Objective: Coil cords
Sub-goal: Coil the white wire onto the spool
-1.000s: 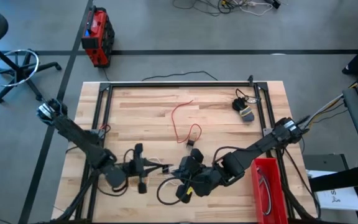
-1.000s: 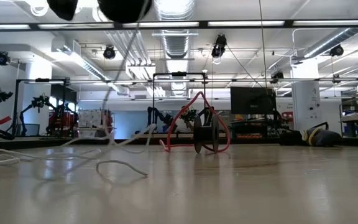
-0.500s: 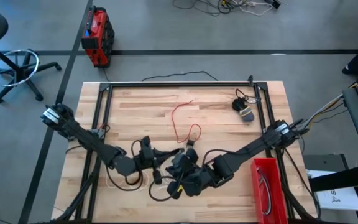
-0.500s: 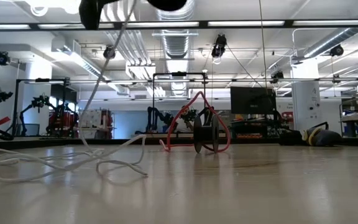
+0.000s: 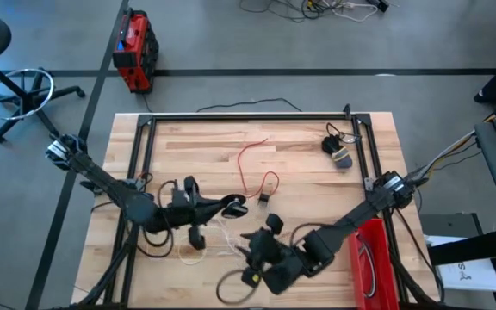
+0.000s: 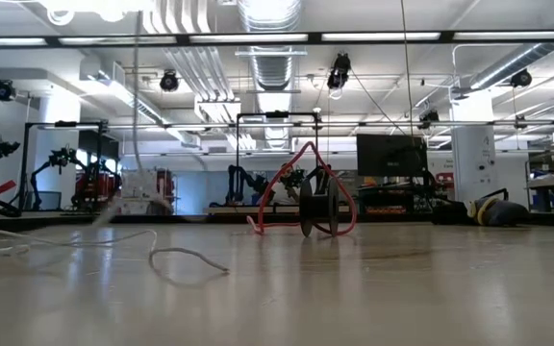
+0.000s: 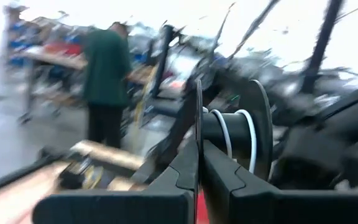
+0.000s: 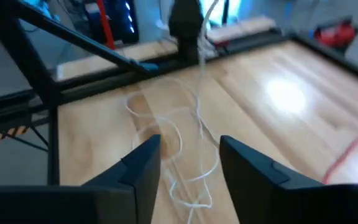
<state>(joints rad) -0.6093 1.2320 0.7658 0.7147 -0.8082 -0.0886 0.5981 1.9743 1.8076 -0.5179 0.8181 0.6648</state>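
Wooden butcher-block surface (image 5: pixel 317 176) fills the high view; a thin red cord with a small dark spool (image 5: pixel 252 168) lies loose at its middle, and a thin white cord (image 5: pixel 218 234) lies in loose loops on the near side. The left end effector (image 5: pixel 235 205) hangs above those loops; the right end effector (image 5: pixel 252 250) is just beside them, nearer. A red bin (image 5: pixel 370 258) sits at the near right.

Low view: the red cord arches upright behind the white loops.

Left wrist view: its fingers (image 7: pixel 219 171) are pressed together beside a dark spool wound with white cord (image 7: pixel 241 134); a person in a green top (image 7: pixel 106 81) stands beyond.

Right wrist view: its fingers (image 8: pixel 145 163) are spread apart, the white loops between them.
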